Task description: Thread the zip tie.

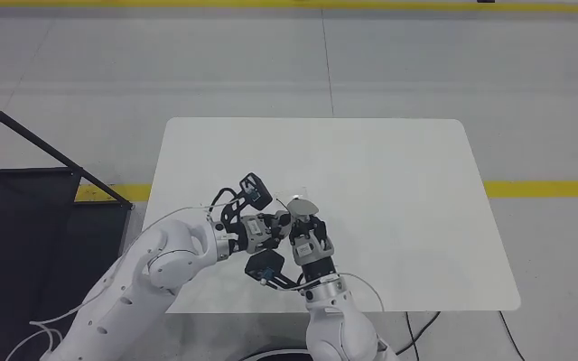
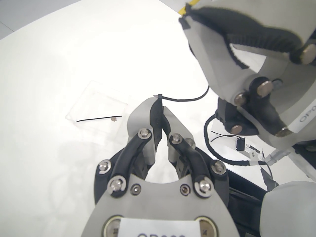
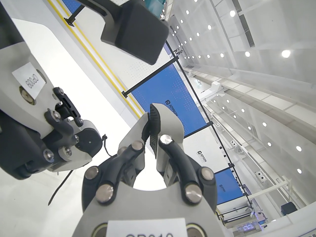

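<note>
Your left gripper [image 2: 158, 107] is clamped on the thin black plastic zip tie [image 2: 182, 99] just under its head, centre frame, leaving the slot free. The strap runs right towards your right gripper [image 3: 151, 120], whose pads are pressed together with nothing visible between them.

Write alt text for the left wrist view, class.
The left gripper is shut on the head of a black zip tie above a white table, its strap curving toward the right gripper. A second zip tie lies on a clear tray.
</note>
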You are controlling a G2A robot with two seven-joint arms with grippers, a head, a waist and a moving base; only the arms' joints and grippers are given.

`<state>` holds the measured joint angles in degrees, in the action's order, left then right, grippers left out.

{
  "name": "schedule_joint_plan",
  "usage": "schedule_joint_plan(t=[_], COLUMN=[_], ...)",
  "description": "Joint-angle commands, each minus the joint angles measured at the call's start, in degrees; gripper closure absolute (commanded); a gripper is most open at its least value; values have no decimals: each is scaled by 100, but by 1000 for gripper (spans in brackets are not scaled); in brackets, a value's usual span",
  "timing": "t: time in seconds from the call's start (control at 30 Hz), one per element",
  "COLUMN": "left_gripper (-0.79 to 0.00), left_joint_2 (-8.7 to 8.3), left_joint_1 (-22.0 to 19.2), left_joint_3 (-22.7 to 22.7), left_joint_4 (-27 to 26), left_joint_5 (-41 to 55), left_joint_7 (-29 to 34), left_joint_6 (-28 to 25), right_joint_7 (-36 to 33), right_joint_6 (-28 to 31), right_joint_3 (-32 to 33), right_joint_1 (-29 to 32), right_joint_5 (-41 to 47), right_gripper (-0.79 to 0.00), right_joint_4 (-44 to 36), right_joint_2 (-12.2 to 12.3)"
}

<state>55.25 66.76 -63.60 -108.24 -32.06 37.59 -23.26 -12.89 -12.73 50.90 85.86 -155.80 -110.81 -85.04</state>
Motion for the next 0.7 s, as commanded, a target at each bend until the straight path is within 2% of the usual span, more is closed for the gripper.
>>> schedule_joint_plan(t=[0.0, 0.37, 0.67], left_gripper=[0, 0, 0], left_joint_2=[6, 37, 47], left_joint_1=[-14, -205, -365], left_joint_3=[4, 21, -41], left_joint_4=[53, 341, 471], left_joint_5=[364, 1453, 1845], left_joint_7=[110, 557, 747], left_joint_6=[-88, -198, -125], right_joint_7=[141, 586, 793], right_joint_6=[-149, -244, -216], right_joint_3=[8, 41, 139], right_joint_1=[45, 139, 248], right_joint_5=[22, 34, 143], right_gripper=[0, 0, 0], right_joint_4=[-7, -13, -105], right_joint_2=[6, 28, 54])
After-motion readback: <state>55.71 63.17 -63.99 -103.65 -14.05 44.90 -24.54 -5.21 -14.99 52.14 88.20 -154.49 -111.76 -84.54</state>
